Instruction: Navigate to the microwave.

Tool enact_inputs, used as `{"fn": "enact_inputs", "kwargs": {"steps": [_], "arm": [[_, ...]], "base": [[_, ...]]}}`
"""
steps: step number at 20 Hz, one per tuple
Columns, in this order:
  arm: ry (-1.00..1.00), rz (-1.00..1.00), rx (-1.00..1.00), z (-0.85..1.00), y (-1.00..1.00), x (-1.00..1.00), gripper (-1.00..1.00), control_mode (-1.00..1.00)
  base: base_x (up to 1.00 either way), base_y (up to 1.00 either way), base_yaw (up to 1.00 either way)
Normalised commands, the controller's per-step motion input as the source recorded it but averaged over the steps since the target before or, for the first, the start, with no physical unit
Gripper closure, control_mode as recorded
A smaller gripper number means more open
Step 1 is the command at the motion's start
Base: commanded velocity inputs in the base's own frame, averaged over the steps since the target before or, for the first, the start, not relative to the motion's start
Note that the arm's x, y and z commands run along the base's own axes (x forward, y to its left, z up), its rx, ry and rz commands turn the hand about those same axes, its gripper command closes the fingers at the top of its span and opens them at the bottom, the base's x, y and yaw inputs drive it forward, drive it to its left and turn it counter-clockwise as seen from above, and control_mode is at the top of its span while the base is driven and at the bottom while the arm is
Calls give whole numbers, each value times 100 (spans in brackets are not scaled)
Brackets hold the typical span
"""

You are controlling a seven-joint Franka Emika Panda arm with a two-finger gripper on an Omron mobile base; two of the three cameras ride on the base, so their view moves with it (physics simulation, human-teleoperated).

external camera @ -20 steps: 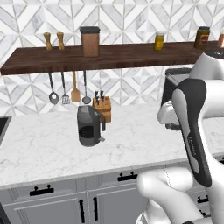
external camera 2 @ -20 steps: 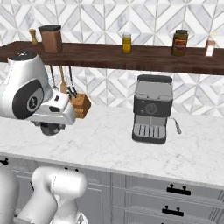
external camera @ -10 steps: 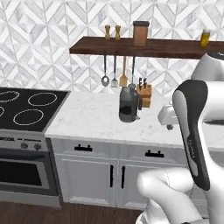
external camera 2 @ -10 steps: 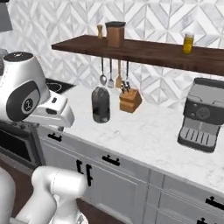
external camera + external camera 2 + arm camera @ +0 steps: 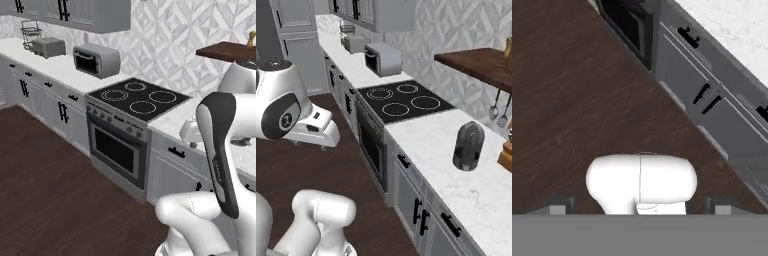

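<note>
Driving step underway; microwave on counter beyond stove. Next: approach, face it. Jaws' state unclear.

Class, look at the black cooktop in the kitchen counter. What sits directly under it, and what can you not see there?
Under the cooktop sits the oven, with a dark glass door and a row of knobs above it. The door is shut, so its inside is hidden.

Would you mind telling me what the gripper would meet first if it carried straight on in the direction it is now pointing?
Judging by the hand view, it points down, so it would probably first meet the dark wooden floor in front of the grey lower cabinets. Depth is unclear, and the robot's own white body lies low in that view.
</note>
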Motion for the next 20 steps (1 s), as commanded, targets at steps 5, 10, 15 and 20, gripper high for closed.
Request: {"fn": "enact_inputs", "kwargs": {"steps": [5,10,15,20], "arm": [[0,0,0,0,0,0,-100,100],[0,0,0,0,0,0,-100,100],[0,0,0,0,0,0,-100,100],[0,0,0,0,0,0,-100,100]], "base": [[-4,21,96],[67,5,75],[59,2,50],[42,1,2]]}}
